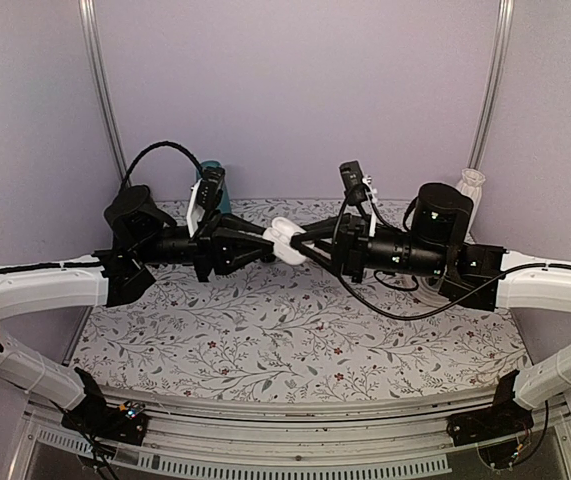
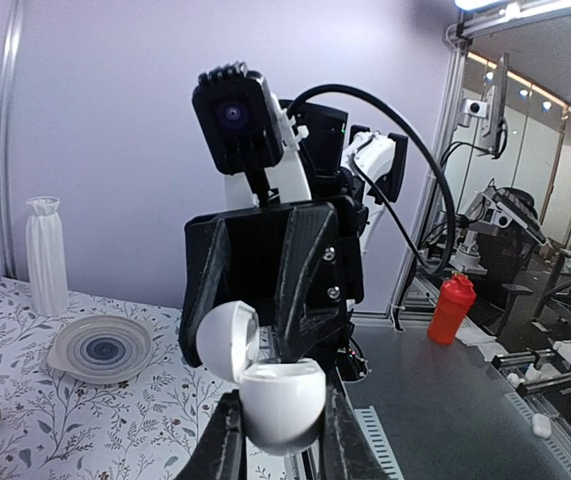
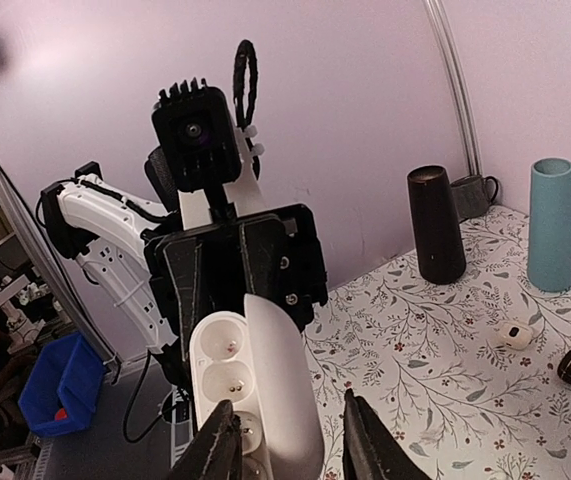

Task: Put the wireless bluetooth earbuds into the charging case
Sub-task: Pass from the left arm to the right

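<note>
the small glossy white pebble-shaped charging case (image 2: 283, 400) hangs in the air above the far middle of the floral-patterned table (image 1: 295, 340), lid swung open; the left gripper (image 2: 280, 440) is clamped on its body; the right gripper (image 3: 290, 445) straddles the lid, jaws partly apart; whether they pinch it i cannot tell

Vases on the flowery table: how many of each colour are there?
White vase: 1
Teal vase: 1
Black vase: 1
Total: 3
</note>
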Robot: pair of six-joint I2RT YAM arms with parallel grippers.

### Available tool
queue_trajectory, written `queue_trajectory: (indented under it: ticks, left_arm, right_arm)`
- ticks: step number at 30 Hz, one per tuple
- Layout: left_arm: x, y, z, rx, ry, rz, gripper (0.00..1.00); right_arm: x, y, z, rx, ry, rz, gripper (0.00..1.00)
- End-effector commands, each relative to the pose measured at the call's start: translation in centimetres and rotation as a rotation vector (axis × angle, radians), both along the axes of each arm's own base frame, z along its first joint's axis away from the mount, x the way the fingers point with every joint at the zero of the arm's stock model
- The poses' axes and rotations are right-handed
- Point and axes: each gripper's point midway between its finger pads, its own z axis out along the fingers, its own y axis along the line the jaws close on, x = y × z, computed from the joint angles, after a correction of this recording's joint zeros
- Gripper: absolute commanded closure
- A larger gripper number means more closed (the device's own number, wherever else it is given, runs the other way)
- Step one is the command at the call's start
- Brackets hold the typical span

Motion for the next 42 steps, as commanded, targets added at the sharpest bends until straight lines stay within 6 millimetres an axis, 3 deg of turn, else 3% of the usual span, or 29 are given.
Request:
queue_trajectory:
  ticks: [1,17,19,21,24,34,42]
  left_arm:
    - [-0.4,0.0,0.3,-0.011,-0.023,0.001,1.00]
    - [-0.3,-0.1,0.5,-0.010,-0.014,-0.005,1.00]
    - [-0.2,-0.3,0.2,0.004,0.003,-0.007,0.96]
    - [0.1,-0.5,-0.2,0.022,0.018,-0.004,0.80]
    - [0.3,-0.6,-0.6,0.040,0.032,-0.004,0.64]
    - [0.3,-1.1,-1.0,0.082,0.050,-0.031,0.57]
    - [0.6,-1.4,-1.2,0.097,0.082,-0.042,0.60]
  right_arm:
    - [-0.2,-0.7,1.7,0.041,-0.008,-0.007,0.65]
    - [-0.5,-0.5,1.4,0.056,0.012,0.019,0.96]
    - [-0.4,-0.6,1.5,0.058,0.006,0.018,0.97]
    - [-0.5,-0.7,1.6,0.055,-0.006,0.016,0.97]
    - [-0.5,-0.9,1.9,0.048,-0.036,0.006,0.97]
    - [0.1,-0.8,1.9,-0.040,-0.115,-0.033,0.97]
    - [0.3,-0.3,1.8,-0.107,-0.197,-0.110,0.97]
